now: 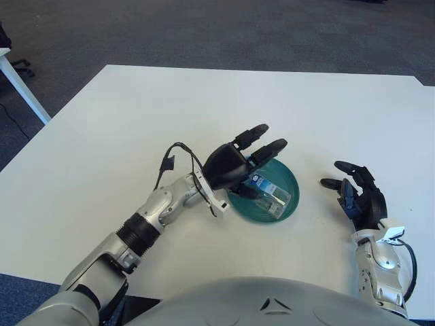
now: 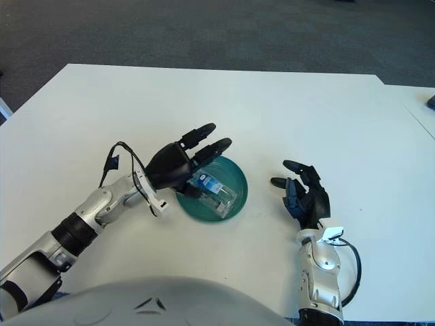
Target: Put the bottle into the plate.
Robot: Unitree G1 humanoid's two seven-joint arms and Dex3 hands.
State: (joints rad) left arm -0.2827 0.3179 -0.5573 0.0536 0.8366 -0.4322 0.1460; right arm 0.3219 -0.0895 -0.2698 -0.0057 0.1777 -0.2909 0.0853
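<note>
Bottle point(image 1: 270, 194) lies on its side inside the plate point(image 1: 291, 178), a round green dish on the white table point(image 1: 136, 115); it is clear plastic with a blue patch toward its upper left end, and it stretches slantwise from near the plate's middle down to the right, inside the rim. The left hand point(image 1: 231, 163) shows over the plate's left edge, its dark palm covering that side of the rim, its fingers point(image 1: 253, 133) stretched out wide toward the upper right above the plate's far edge. The fingers hold nothing: the bottle sits just below and to the right of them, and a lower finger shows close beside the bottle's upper end, though whether it touches the bottle cannot be told. The left forearm point(image 1: 166, 204) runs back toward the lower left, silver with a black band, and a black cable point(image 1: 178, 153) loops up from it near the wrist. The right hand point(image 1: 357, 192) shows to the right of the plate, well apart from it, palm turned inward with its fingers spread loosely and gripping nothing; its silver wrist point(image 1: 378, 258) runs down toward the lower edge of the view. Beyond the table's far edge lies dark carpet point(image 1: 238, 30).
</note>
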